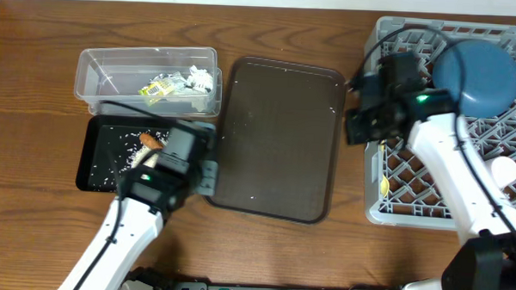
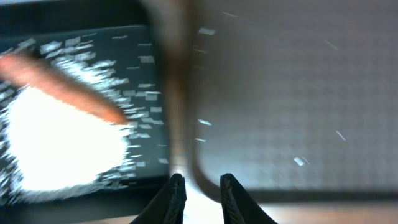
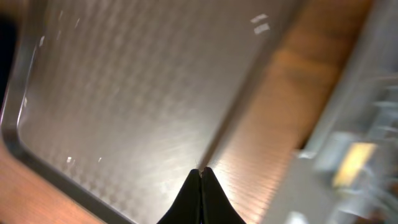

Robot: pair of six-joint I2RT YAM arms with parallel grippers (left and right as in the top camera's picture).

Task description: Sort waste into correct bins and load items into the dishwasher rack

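Overhead: the left gripper (image 1: 198, 143) hovers at the brown tray's (image 1: 279, 146) left rim. The carrot (image 1: 152, 141) lies just left of it in the black tray (image 1: 98, 169), and the arm reaches in from the near edge.

Left wrist: its jaws are slightly parted and empty, with the carrot up-left on the rice (image 2: 62, 149).

Right wrist: the right gripper (image 3: 200, 177) is pinched together and empty, over the brown tray's right rim.

A: Where's room?
B: Over the tray (image 1: 280, 137), nearly bare. Also the surface (image 1: 27, 111) left of the tub (image 1: 106, 71).
A: Blocked?
B: Right arm (image 1: 439, 143) fills the gap between tray and rack (image 1: 403, 189).
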